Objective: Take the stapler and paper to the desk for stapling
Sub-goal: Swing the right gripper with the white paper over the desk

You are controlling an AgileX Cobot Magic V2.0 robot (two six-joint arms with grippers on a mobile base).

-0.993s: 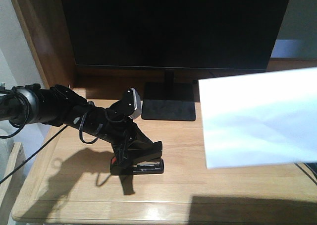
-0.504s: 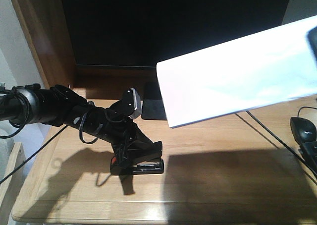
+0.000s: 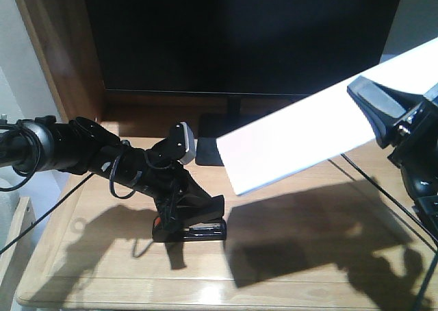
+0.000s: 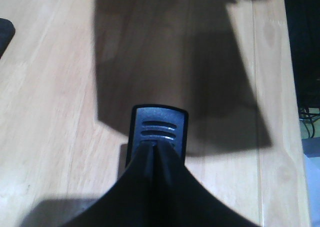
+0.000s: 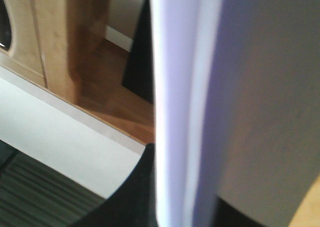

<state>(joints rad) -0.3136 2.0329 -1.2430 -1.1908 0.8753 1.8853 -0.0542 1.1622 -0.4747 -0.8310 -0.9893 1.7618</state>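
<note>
View from the front of a light-oak desk (image 3: 294, 270) with a large dark monitor (image 3: 239, 37) standing at the back on a flat black stand base (image 3: 207, 146).

On the left half of the desk sits the small black stapler (image 3: 202, 230), resting flat on the wood, an orange-red patch showing at its left end. The left gripper (image 3: 183, 212) reaches down onto it. In the left wrist view its two black fingers meet over the stapler's ridged end, so it appears to be clenched on the stapler, though the dark shapes make this hard to confirm.

On the right, the right gripper (image 3: 387, 116) pinches the white sheet of paper (image 3: 287, 150) near its upper right end. The paper is in the air, tilted down to the left, and casts a broad shadow on the desk. Its lower end hangs above the wood, to the right of the stapler and apart from it.

Judged progress: the stapler is on the desk. The paper has yet to be laid flat and brought to the stapler for stapling.
</note>
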